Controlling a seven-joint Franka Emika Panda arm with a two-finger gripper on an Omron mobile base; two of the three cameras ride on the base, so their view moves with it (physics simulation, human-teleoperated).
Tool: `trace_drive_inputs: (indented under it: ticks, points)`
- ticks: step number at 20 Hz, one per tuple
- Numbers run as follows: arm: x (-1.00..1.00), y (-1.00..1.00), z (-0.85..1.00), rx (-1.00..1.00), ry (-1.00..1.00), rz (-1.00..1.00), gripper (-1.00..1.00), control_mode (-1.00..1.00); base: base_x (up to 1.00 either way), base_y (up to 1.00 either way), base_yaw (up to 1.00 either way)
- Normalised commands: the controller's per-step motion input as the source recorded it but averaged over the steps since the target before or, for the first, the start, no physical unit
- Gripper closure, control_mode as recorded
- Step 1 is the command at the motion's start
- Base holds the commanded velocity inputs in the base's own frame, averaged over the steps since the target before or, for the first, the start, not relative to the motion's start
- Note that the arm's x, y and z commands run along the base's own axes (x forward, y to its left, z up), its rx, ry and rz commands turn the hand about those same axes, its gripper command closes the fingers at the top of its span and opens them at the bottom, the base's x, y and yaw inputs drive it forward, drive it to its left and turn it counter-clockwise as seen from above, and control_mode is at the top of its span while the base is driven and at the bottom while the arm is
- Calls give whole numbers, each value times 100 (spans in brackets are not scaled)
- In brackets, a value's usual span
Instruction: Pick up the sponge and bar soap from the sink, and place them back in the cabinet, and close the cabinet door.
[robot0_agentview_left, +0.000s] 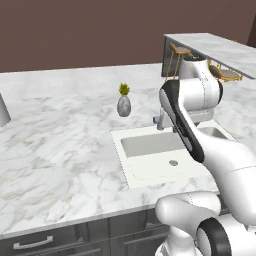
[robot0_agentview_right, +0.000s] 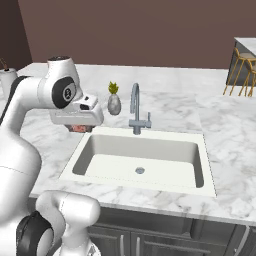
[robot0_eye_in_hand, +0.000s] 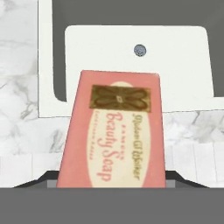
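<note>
Gripper (robot0_agentview_right: 77, 128) was clamped on the bar soap (robot0_eye_in_hand: 114, 131), which stood up between the fingers and took the lower middle of the hand view, pink face with cream oval label toward the camera. In the right base view a sliver of the bar soap (robot0_agentview_right: 77, 128) showed pinkish under the hand, hanging above the counter just off the sink's far-left corner, clear of the basin.

Sink (robot0_agentview_right: 150, 150) lay past it: from the hand view the basin floor sat at 12 o'clock of the soap, drain (robot0_eye_in_hand: 139, 50) at about 1 o'clock. Basin held nothing but the drain in both base views.

Faucet (robot0_agentview_right: 135, 107) stood at the sink's far rim, centre. A small grey vase with a yellow-green sprig (robot0_agentview_right: 114, 102) sat on the marble counter (robot0_agentview_left: 60, 145) at roughly 10 o'clock of the faucet, near it but apart.

Furthest back, bar stools (robot0_agentview_right: 244, 70) with gold legs stood at the raised counter at 2 o'clock.
</note>
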Motion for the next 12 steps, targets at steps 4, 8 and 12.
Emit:
trace_drive_inputs:
  ticks: [4,8,12]
  points:
    - [-49,0,10,0,0,5,100,-100,0,0,0]
    - [-36,0,18,0,0,5,100,-100,0,0,0]
    - [-8,0,11,0,0,1,100,100,-5,-4,1]
